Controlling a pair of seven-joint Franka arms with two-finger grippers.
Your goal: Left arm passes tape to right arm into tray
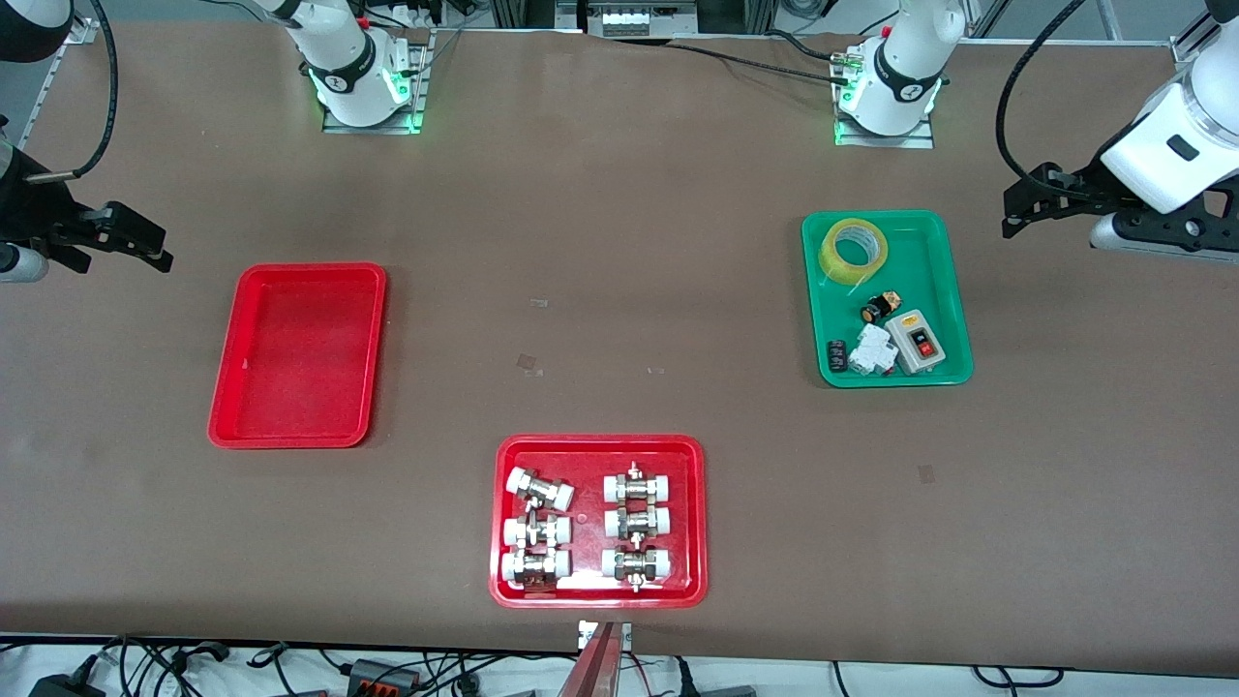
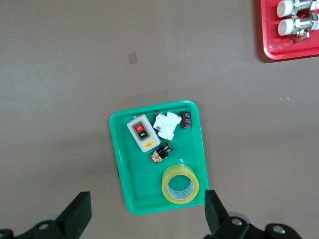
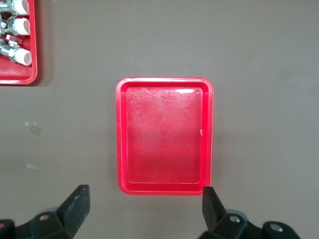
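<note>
Nothing done yet: the yellowish translucent tape roll [image 1: 854, 249] is sitting in the green plastic tray [image 1: 951, 290] w/ switch parts, and the plain red rectangular tray [image 1: 298, 356] is lying bare toward the right arm's end. Left gripper [image 2: 144, 213] is hovering spread wide over the table beside the green tray, probably lining up; right gripper [image 3: 143, 210] is waiting, fingers apart, by the red tray, so pick, handover & drop all remain.

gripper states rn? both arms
Left gripper: open, holding nothing, up over the table beside the green tray that has the tape.
Right gripper: open, holding nothing, waiting beside the red tray.
</note>
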